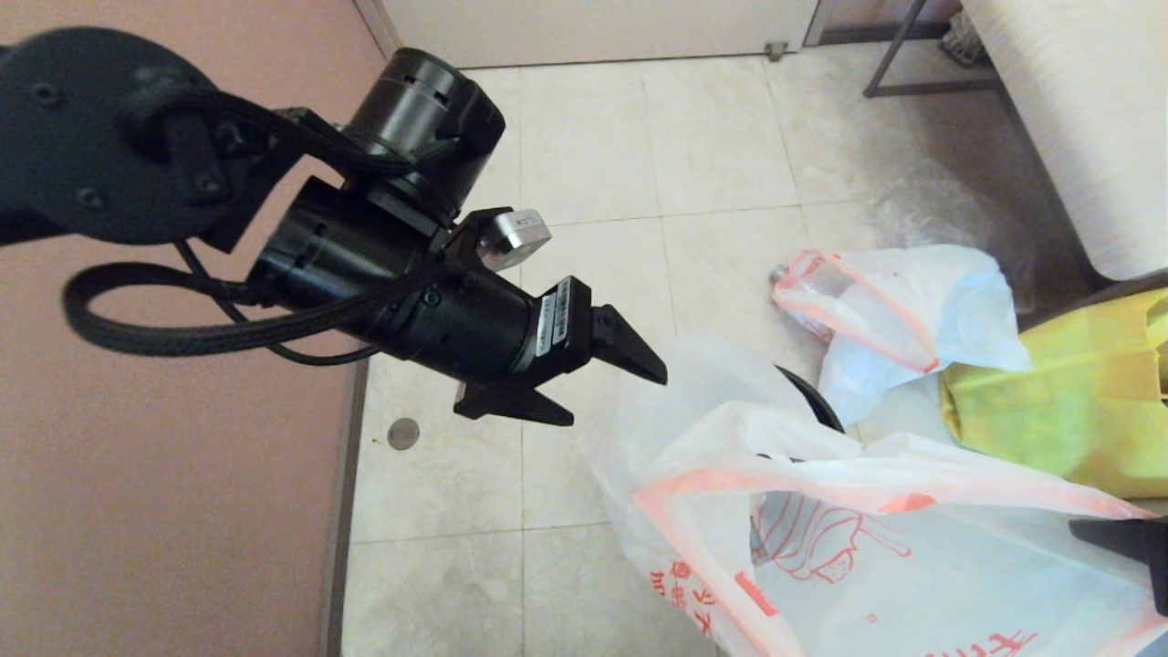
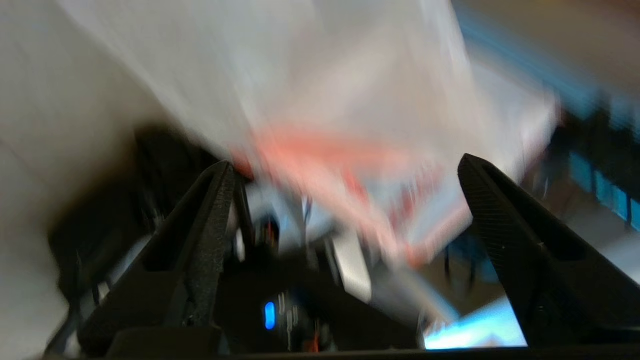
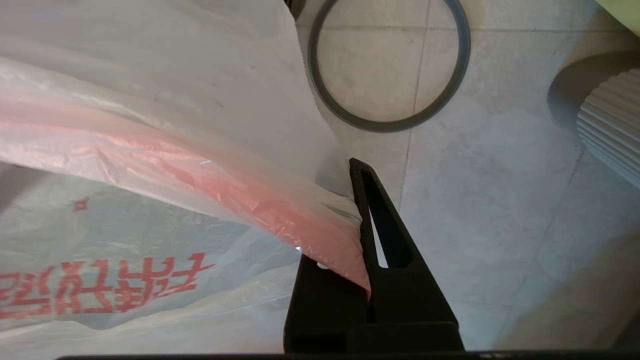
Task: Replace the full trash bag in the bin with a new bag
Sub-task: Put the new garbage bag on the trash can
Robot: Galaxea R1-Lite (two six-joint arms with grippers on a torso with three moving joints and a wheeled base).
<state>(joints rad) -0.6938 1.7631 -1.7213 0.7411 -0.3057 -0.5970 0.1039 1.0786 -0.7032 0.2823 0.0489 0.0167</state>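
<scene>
The new bag (image 1: 849, 566), white film with a pink-orange hem and red print, hangs spread low in the head view. My right gripper (image 1: 1100, 531) at the lower right edge is shut on its hem; the right wrist view shows the pink hem (image 3: 320, 235) pinched between the fingers (image 3: 372, 220). My left gripper (image 1: 613, 397) hovers open just left of the bag, touching nothing. In the left wrist view its fingers (image 2: 215, 210) stand wide apart before the blurred bag (image 2: 350, 100). A black arc of the bin (image 1: 815, 399) peeks out behind the bag. The full trash bag (image 1: 899, 315) lies on the floor beyond.
The grey hoop (image 3: 390, 126) lies flat on the tiles, apart from the bin. A yellow fabric bag (image 1: 1077, 401) sits at the right, beyond a white ribbed cylinder (image 1: 1077, 119). A pink wall (image 1: 164, 474) bounds the left; a metal frame leg (image 1: 890, 55) stands at the back.
</scene>
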